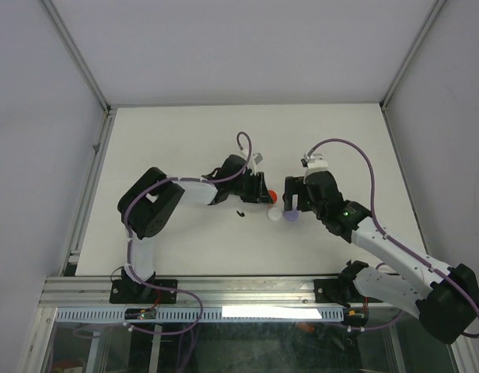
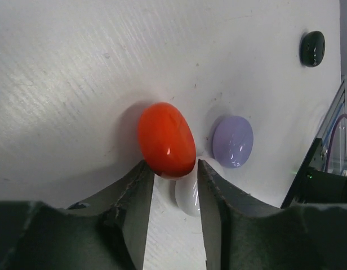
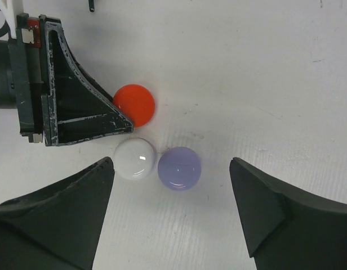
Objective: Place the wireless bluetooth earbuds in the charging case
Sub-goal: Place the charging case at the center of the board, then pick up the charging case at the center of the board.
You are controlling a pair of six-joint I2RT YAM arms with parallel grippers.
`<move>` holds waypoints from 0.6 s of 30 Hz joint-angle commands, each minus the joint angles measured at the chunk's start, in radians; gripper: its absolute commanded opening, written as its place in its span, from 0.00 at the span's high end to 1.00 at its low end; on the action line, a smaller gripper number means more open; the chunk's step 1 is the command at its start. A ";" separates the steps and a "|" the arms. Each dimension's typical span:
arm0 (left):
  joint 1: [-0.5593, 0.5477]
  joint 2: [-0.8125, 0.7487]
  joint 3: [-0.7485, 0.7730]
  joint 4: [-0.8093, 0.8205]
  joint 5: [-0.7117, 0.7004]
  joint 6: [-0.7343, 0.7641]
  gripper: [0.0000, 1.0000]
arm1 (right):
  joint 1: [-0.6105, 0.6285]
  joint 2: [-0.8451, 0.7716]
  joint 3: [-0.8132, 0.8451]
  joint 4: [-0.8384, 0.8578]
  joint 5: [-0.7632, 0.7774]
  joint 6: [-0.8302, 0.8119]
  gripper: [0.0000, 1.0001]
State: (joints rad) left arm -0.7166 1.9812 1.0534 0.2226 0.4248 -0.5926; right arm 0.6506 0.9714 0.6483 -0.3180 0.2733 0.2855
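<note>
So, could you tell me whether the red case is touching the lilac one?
Apart. The right wrist view shows bare table between the red round case and the lilac round case; the left wrist view shows that gap too.

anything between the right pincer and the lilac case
Nothing visible does. The lilac case lies straight ahead, between the right pincer's open fingers. The white case sits close beside it, also inside the gap, so closing might catch both.
</note>
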 commanded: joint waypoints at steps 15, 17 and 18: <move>-0.023 -0.285 -0.048 -0.226 -0.269 0.075 0.21 | -0.054 0.073 0.124 -0.104 -0.035 0.236 0.01; -0.021 -0.340 -0.067 -0.254 -0.306 0.092 0.18 | -0.054 0.075 0.146 -0.143 0.011 0.256 0.01; -0.020 -0.367 -0.073 -0.271 -0.324 0.100 0.17 | -0.056 0.073 0.139 -0.148 0.053 0.268 0.01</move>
State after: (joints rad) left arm -0.7338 1.7618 0.9977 0.0010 0.2062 -0.5423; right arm 0.5999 1.0523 0.7197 -0.4496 0.2546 0.4686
